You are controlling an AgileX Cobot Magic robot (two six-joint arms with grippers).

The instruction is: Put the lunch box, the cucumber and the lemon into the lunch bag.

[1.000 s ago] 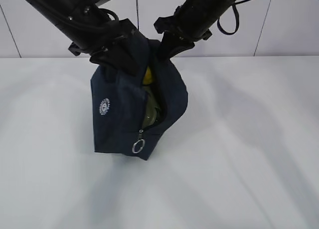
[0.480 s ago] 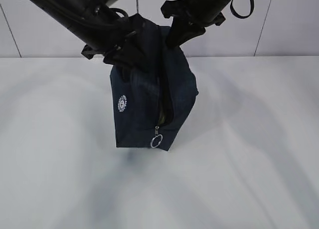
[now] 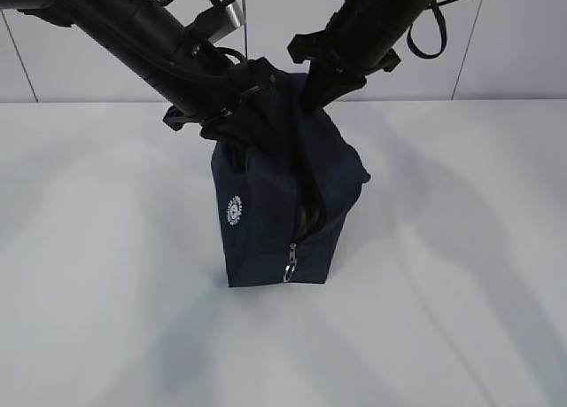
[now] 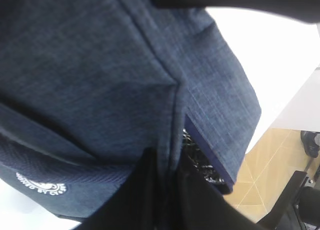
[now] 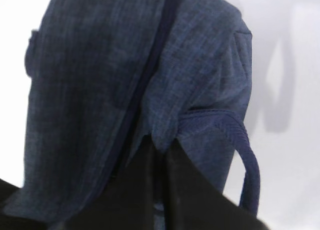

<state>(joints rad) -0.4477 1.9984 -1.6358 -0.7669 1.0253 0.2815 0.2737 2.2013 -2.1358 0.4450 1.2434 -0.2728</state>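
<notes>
The dark navy lunch bag [image 3: 266, 221] stands upright on the white table, its white round logo [image 3: 235, 209] facing left and its zipper ring pull [image 3: 290, 267] low on the front. My left gripper [image 3: 244, 123] is shut on the bag's top left fabric [image 4: 167, 155]. My right gripper [image 3: 314, 92] is shut on the top right fabric [image 5: 162, 145], next to a loop handle [image 5: 247, 165]. A sliver of something pale green [image 3: 306, 216] shows through the open zipper slit. The lunch box, cucumber and lemon cannot be told apart inside the bag.
The white table [image 3: 461, 274] spreads on all sides of the bag. A white panelled wall [image 3: 514, 61] stands behind. In the left wrist view a tan tiled floor [image 4: 270, 180] shows past the table edge.
Both grippers have carried the bag to the right and lowered it; it now rests more squarely on the table. The zipper slit has narrowed and the yellow lemon no longer shows.
</notes>
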